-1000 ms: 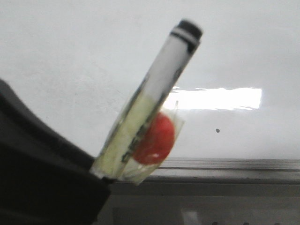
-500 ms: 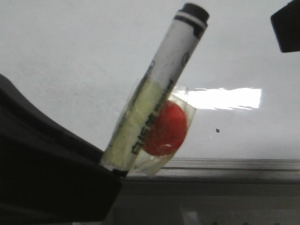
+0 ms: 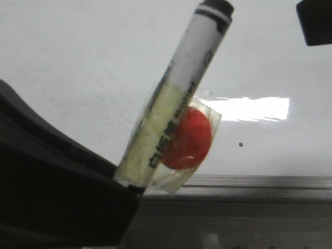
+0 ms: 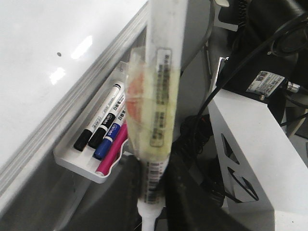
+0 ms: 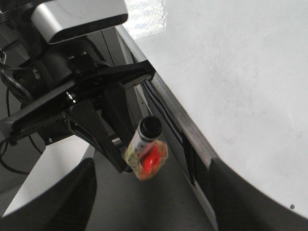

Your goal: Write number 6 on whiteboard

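Observation:
My left gripper [image 3: 127, 188] is shut on the lower end of a white marker [image 3: 197, 62] with a black cap, held tilted up in front of the whiteboard [image 3: 78, 62]. A red disc [image 3: 188, 139] is taped to the marker with yellowish tape. The left wrist view shows the marker [image 4: 163, 72] clamped between the jaws of the left gripper [image 4: 151, 168]. My right gripper [image 5: 151, 192] is open, its fingers [image 5: 57, 202] wide apart, facing the marker's capped end [image 5: 150, 126] without touching it. A black part of the right gripper [image 3: 315, 21] shows at the top right. No number 6 shows on the board.
A grey rail [image 3: 259, 181] runs along the board's lower edge. A small black dot [image 3: 240, 144] sits on the board. A white tray [image 4: 77, 161] under the rail holds several markers [image 4: 103, 127]. Cables and a white bracket [image 4: 250, 134] lie beside the left arm.
The left gripper has raised the marker and moved it slightly right. A black part of the right gripper has come into the top right corner.

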